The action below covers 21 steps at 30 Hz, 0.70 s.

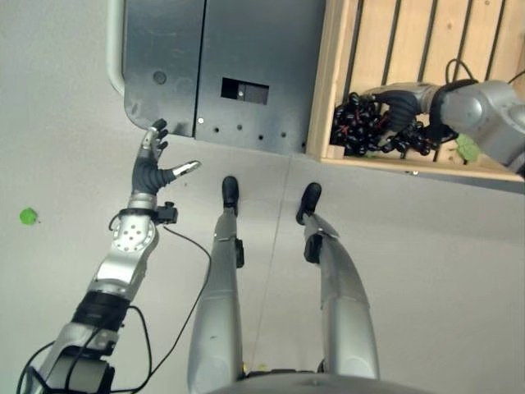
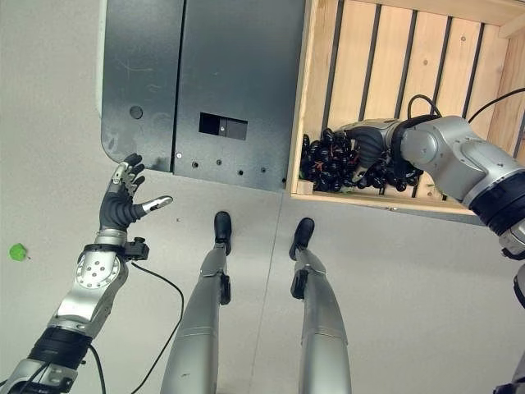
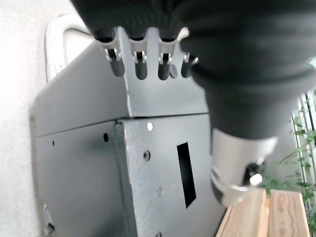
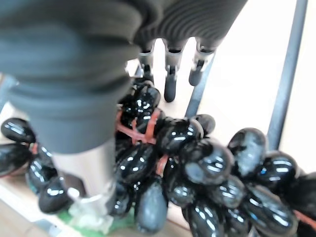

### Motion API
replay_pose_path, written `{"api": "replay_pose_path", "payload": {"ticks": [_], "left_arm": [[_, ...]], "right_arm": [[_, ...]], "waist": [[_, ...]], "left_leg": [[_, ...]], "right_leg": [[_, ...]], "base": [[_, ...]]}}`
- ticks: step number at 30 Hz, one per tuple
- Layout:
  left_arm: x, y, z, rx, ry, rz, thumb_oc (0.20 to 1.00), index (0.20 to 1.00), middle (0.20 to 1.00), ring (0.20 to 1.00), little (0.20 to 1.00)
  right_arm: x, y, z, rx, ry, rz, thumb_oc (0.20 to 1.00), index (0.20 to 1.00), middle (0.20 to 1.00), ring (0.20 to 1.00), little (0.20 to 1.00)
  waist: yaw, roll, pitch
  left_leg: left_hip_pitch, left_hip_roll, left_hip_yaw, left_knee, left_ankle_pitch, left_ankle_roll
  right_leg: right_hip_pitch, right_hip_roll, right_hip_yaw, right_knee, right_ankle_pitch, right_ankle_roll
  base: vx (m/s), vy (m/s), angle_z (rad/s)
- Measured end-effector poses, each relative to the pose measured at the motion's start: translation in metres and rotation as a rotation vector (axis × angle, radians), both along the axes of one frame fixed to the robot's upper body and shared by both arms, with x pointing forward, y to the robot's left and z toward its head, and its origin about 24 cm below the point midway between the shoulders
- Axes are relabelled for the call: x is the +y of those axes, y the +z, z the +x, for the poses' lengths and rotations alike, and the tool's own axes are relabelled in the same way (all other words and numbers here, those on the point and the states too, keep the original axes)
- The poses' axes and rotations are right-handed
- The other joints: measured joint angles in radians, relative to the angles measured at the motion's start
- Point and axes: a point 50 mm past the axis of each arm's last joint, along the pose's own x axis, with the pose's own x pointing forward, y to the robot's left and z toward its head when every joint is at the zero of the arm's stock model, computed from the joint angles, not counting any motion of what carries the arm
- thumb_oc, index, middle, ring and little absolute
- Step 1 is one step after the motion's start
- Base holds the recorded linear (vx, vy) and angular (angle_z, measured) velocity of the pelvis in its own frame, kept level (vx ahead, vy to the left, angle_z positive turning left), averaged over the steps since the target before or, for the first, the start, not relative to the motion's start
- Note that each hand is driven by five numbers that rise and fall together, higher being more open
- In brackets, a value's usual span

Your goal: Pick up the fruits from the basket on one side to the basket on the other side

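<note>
Reaching from the far left, we first meet a small green object (image 1: pixel 29 216) lying alone on the pale floor (image 1: pixel 66 107). Beside it our left hand (image 1: pixel 152 168) hovers with fingers spread and straight, holding nothing, near the dark speckled metal cabinet (image 1: pixel 205 66) with its rectangular slot. Further right stands the slatted wooden crate (image 2: pixel 385 49), of light unfinished planks. Inside, our right hand (image 2: pixel 365 148) rests over the grape bunch (image 2: pixel 328 164), fingers (image 4: pixel 170 74) apart and not yet clamped. We judge the grasping step to be in hand; next, the fingers must curl round the glossy, oval, near-black berries on their reddish stem.
</note>
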Motion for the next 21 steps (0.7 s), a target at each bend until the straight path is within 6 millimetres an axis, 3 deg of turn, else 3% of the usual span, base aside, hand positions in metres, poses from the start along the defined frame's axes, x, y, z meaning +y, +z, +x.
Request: {"api": "replay_pose_path", "payload": {"ticks": [12, 20, 21], "left_arm": [[-0.002, 0.009, -0.002, -0.030, -0.019, 0.017, 1.000, 1.000, 1.000, 1.000, 1.000], [0.001, 0.012, -0.002, -0.034, -0.020, 0.038, 1.000, 1.000, 1.000, 1.000, 1.000], [0.001, 0.012, -0.002, -0.035, -0.020, 0.039, 1.000, 1.000, 1.000, 1.000, 1.000]], "right_arm": [[-0.062, -0.028, -0.034, 0.078, -0.145, 0.149, 1.000, 1.000, 1.000, 1.000, 1.000], [-0.063, -0.037, -0.037, 0.125, -0.149, 0.168, 1.000, 1.000, 1.000, 1.000, 1.000], [-0.063, -0.037, -0.037, 0.130, -0.147, 0.181, 0.784, 0.784, 0.784, 0.784, 0.784]], "waist": [[-0.005, -0.002, 0.000], [-0.016, -0.002, 0.000], [-0.019, -0.002, 0.000]], "left_leg": [[0.009, -0.003, 0.004, -0.007, -0.002, 0.006], [0.020, -0.001, 0.006, -0.016, -0.002, 0.006], [0.020, -0.001, 0.006, -0.018, -0.002, 0.006]], "right_leg": [[0.013, 0.001, 0.009, -0.021, 0.009, 0.008], [0.023, 0.005, 0.012, -0.030, 0.011, 0.009], [0.023, 0.005, 0.012, -0.032, 0.011, 0.009]], "base": [[0.00, 0.001, 0.00], [0.00, 0.000, 0.00], [0.00, 0.000, 0.00]]}}
